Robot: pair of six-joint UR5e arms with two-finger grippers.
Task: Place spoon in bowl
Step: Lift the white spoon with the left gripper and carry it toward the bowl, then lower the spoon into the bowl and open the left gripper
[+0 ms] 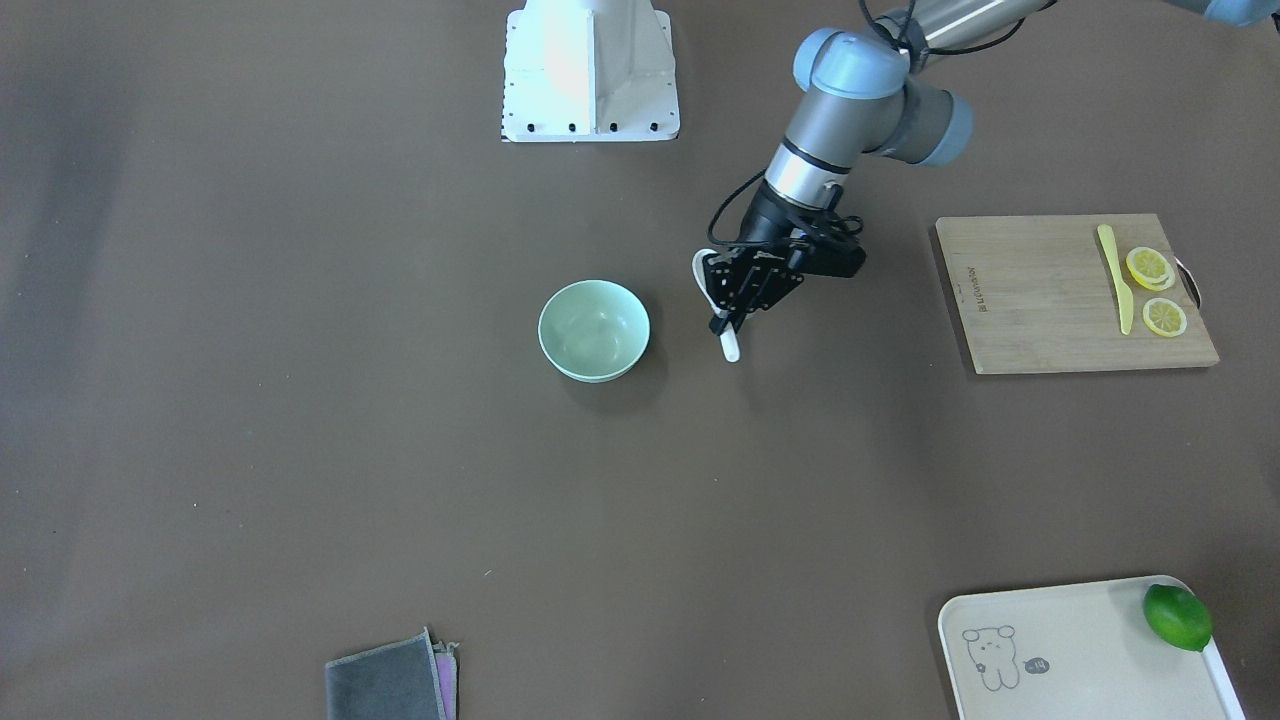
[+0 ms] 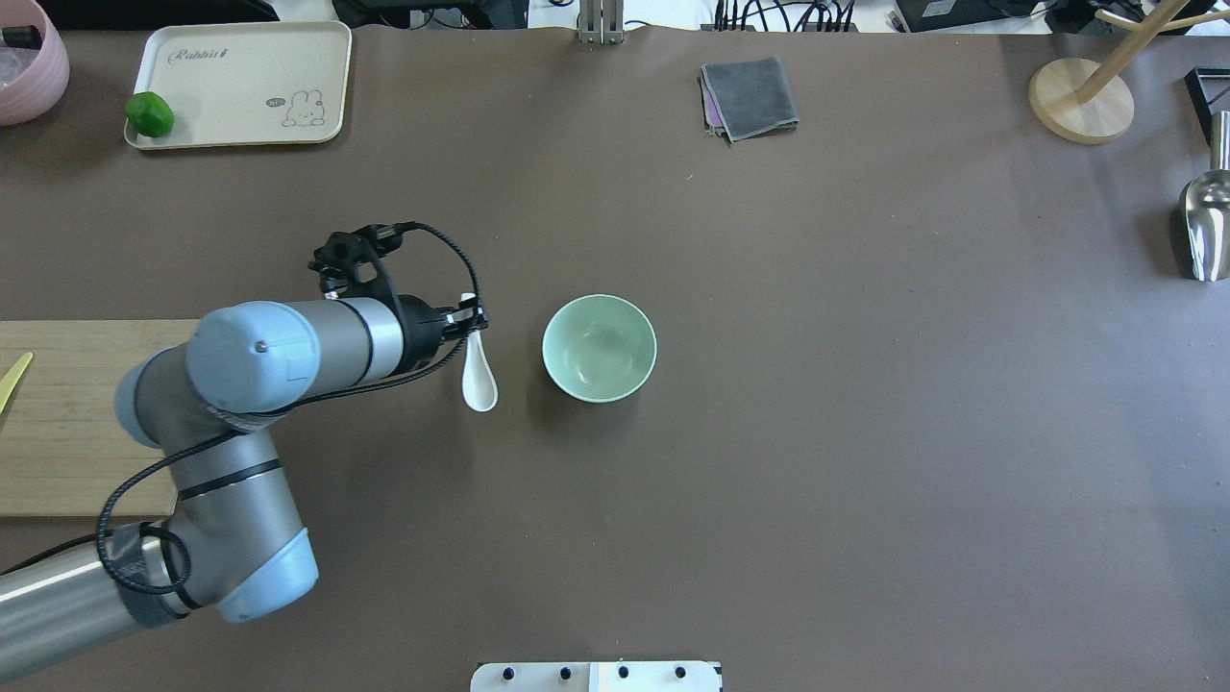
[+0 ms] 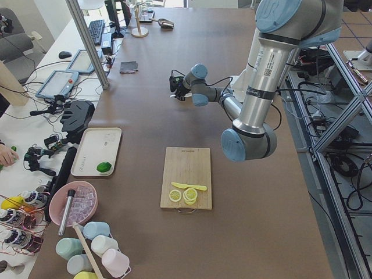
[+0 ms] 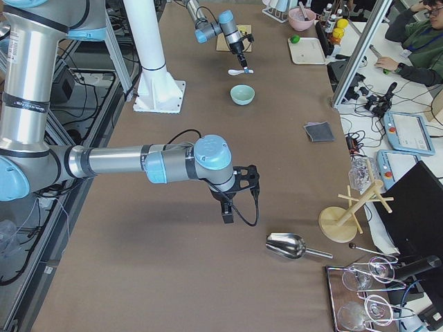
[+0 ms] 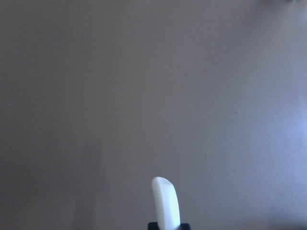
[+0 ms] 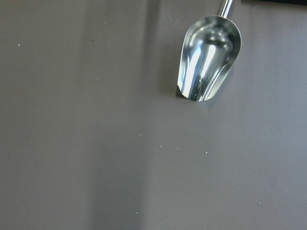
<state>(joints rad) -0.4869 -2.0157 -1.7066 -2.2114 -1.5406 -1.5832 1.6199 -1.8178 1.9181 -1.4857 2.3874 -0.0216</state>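
Note:
The white spoon [image 2: 479, 373] hangs in my left gripper [image 2: 469, 322], which is shut on its handle; the scoop points toward the robot's side. In the front-facing view the gripper [image 1: 722, 322] covers the spoon's middle, and the handle tip [image 1: 731, 350] sticks out. The left wrist view shows only that tip [image 5: 165, 201]. The mint-green bowl [image 2: 599, 348] stands empty a short way to the spoon's left in the front-facing view [image 1: 594, 330]. My right gripper [image 4: 227, 214] shows only in the exterior right view, high over bare table; I cannot tell its state.
A wooden cutting board [image 1: 1040, 295] with a yellow knife [image 1: 1118, 280] and lemon slices [image 1: 1150, 268] lies on the left arm's side. A cream tray [image 2: 240, 82] holds a lime [image 2: 150, 114]. A grey cloth [image 2: 750, 96] lies far. A metal scoop [image 6: 208, 57] lies near the right gripper.

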